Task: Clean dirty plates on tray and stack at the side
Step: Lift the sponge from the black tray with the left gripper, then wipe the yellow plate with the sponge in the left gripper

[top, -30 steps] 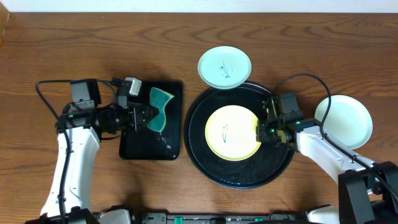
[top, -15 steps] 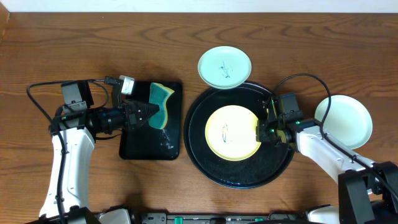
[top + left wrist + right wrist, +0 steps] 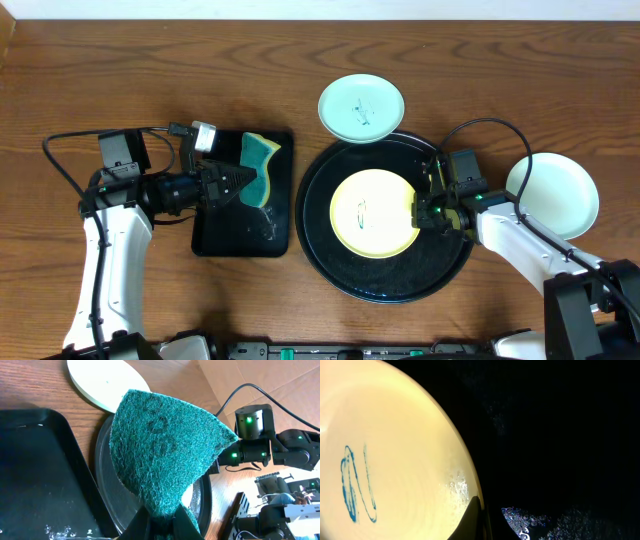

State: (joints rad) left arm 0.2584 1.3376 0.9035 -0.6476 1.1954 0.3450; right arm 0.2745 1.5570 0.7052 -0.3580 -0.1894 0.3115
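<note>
Left end effector [image 3: 243, 185]: closed on a sponge [image 3: 260, 168], pinched at its lower edge with the green scouring face spread out above the fingers [image 3: 182, 522]. It holds the sponge over the far half of the rectangular black tray [image 3: 235, 238], which has water droplets on it.

At 3 o'clock of that tray, just beside it, lies the round tray [image 3: 390, 278]. The yellow plate [image 3: 385, 230] lies flat near its centre, with thin blue scribbled marks in the middle.

Right end effector [image 3: 420, 212]: at 3 o'clock of the yellow plate, on its rim. One finger [image 3: 475, 517] touches the plate edge; the grip is closed.

One mint plate [image 3: 555, 195] rests on the counter [image 3: 150, 60] at 3 o'clock of the round tray, apart from it. The second mint plate [image 3: 345, 120], with a small dark mark at its centre, sits at 12 o'clock, its near edge meeting the tray's rim.
</note>
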